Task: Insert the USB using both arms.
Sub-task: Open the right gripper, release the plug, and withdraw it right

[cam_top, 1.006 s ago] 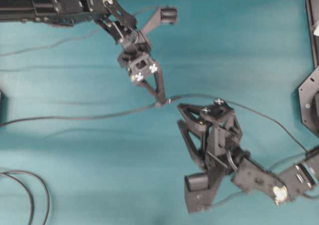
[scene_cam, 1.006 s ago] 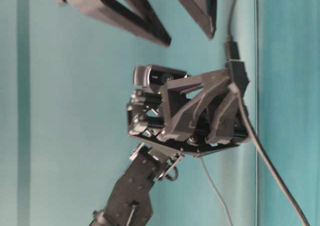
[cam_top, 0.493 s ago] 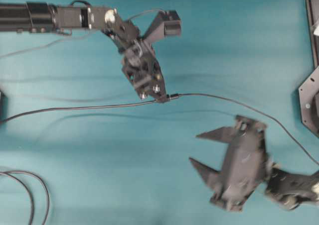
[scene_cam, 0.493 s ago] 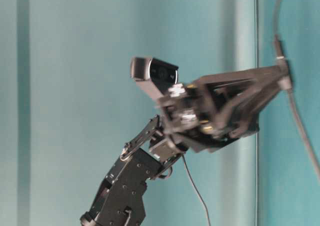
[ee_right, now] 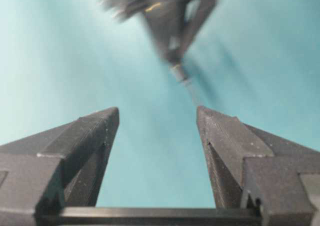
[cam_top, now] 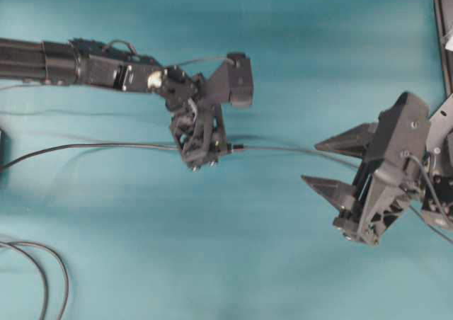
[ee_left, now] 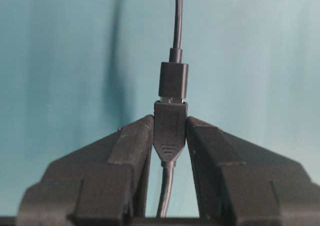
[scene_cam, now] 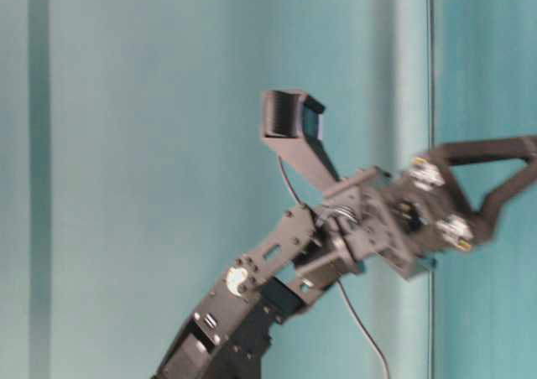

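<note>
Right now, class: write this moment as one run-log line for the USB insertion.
left gripper: shut on socket end | USB: seated in socket end, thin silver gap | right gripper: open, empty, clear of cable or not: cannot tell | surface: teal table

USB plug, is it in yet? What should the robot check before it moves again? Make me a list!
1. USB joined to the socket end: ok, only a thin silver sliver shows between them.
2. Pushed fully home: cannot tell.
3. Left fingers clamped on the socket end: ok.
4. Right fingers open and holding nothing: ok.
5. Right fingers clear of the cable: cannot tell. From overhead, the cable runs under them.
</note>
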